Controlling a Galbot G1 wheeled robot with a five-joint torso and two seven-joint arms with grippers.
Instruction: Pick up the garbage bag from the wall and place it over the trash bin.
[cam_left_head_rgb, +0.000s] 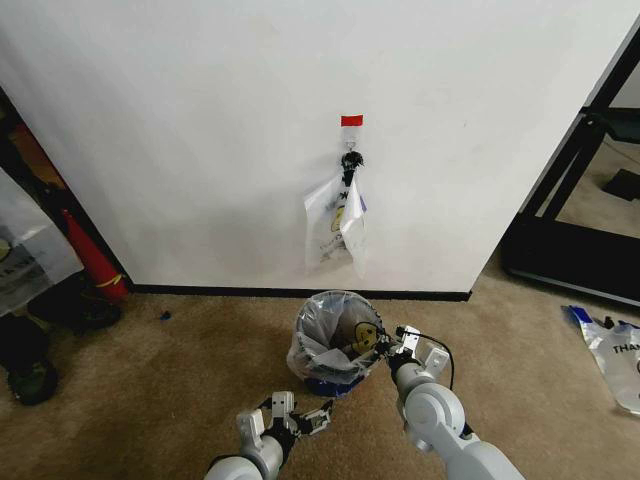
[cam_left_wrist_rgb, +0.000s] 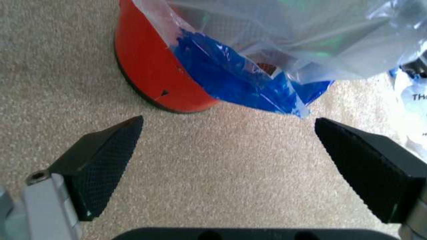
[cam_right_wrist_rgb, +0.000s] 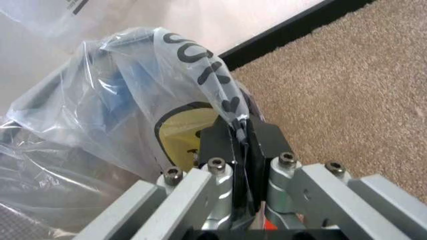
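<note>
Bag's basically on the bin — just the finishing tug left, by the look of it.

The garbage bag (cam_left_head_rgb: 335, 335) sits draped over the trash bin (cam_left_wrist_rgb: 150, 70) on the carpet just below the wall (cam_left_head_rgb: 200, 120). The right end effector (cam_right_wrist_rgb: 241, 145) is clamped on a fold of it at the rim, while the left end effector (cam_left_wrist_rgb: 227, 165) hangs wide, holding nothing, near the bin's red base. I'd say what's left is letting go and maybe tidying the blue edge. Readable print — only partial dark letters curving over the yellow smiley, which spell out YOU.
</note>
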